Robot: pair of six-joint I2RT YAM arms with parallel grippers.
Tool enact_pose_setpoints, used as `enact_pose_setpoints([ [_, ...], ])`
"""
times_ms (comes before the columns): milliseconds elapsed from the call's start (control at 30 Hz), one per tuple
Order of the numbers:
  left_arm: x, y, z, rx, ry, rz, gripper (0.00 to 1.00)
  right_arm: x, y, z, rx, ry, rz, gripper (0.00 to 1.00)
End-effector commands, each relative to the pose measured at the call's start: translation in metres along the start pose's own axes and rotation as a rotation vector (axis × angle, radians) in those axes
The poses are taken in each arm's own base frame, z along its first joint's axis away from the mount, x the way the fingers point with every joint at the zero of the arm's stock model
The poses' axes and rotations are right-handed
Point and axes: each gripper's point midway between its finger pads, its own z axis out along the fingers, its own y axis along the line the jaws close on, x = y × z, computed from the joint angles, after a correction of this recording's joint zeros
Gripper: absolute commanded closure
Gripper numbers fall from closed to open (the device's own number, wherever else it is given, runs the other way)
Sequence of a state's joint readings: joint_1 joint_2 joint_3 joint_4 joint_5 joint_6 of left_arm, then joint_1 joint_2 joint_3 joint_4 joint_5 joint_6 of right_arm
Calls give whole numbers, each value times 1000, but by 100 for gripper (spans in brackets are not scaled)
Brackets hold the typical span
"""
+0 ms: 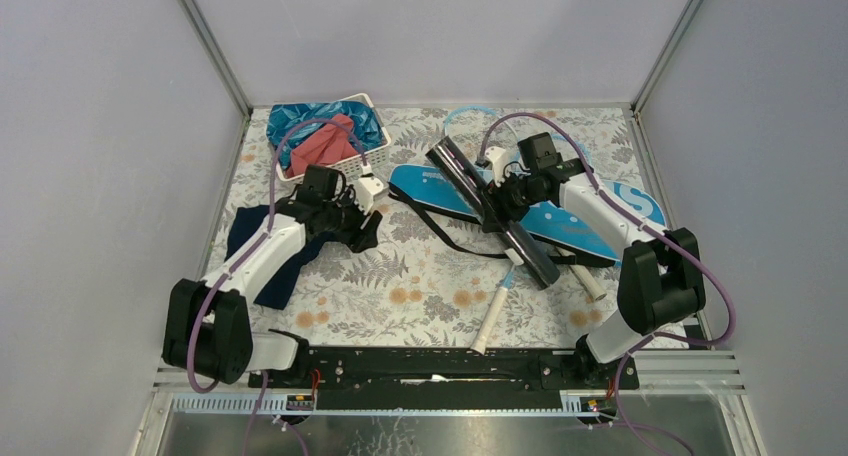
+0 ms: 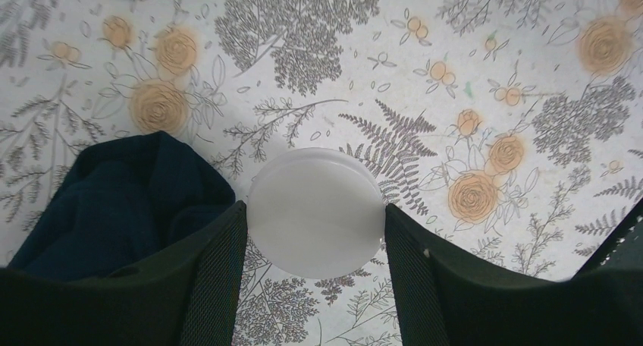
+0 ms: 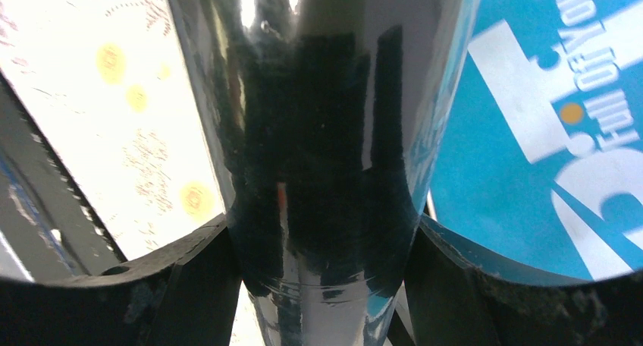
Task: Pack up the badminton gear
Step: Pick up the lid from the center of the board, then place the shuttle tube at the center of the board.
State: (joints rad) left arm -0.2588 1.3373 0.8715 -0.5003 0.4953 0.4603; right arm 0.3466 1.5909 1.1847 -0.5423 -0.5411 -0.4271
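My right gripper (image 1: 503, 198) (image 3: 322, 228) is shut on the long black tube (image 1: 495, 211) (image 3: 318, 118), which lies slanted across the blue racket-shaped bag (image 1: 575, 226) (image 3: 531, 95). From under the bag and tube, two white racket handles (image 1: 488, 321) (image 1: 590, 283) stick out toward the front. My left gripper (image 1: 365, 221) (image 2: 315, 209) points down over the floral table, left of the bag. A white round lid (image 2: 315, 224) sits between its two fingers, touching both.
A navy blue cloth (image 1: 262, 261) (image 2: 114, 202) lies under the left arm. A white basket (image 1: 357, 162) with blue and red cloths stands at the back left. The bag's black strap (image 1: 440, 231) trails over the floral tablecloth (image 1: 400, 286). Grey walls close in three sides.
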Motion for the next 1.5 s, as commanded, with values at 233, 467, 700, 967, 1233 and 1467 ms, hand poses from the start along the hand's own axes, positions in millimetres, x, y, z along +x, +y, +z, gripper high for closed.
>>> enact_pose_setpoints([
  [233,-41,0,-26,12,-116,-2,41,65,-22,-8,146,243,-4,68],
  [467,-74,-14,-32,125,-190,-11,41,90,-31,4,187,283,7,61],
  [700,-94,-23,-26,223,-255,-83,41,78,-31,12,158,253,17,44],
  [967,-107,-29,-21,304,-310,-69,41,69,-29,10,138,246,20,24],
  [1233,-116,-29,-16,329,-334,-41,41,12,-22,-12,117,129,-10,1],
  [1467,-140,-37,-17,353,-413,-6,40,-65,15,-27,-81,-105,7,3],
])
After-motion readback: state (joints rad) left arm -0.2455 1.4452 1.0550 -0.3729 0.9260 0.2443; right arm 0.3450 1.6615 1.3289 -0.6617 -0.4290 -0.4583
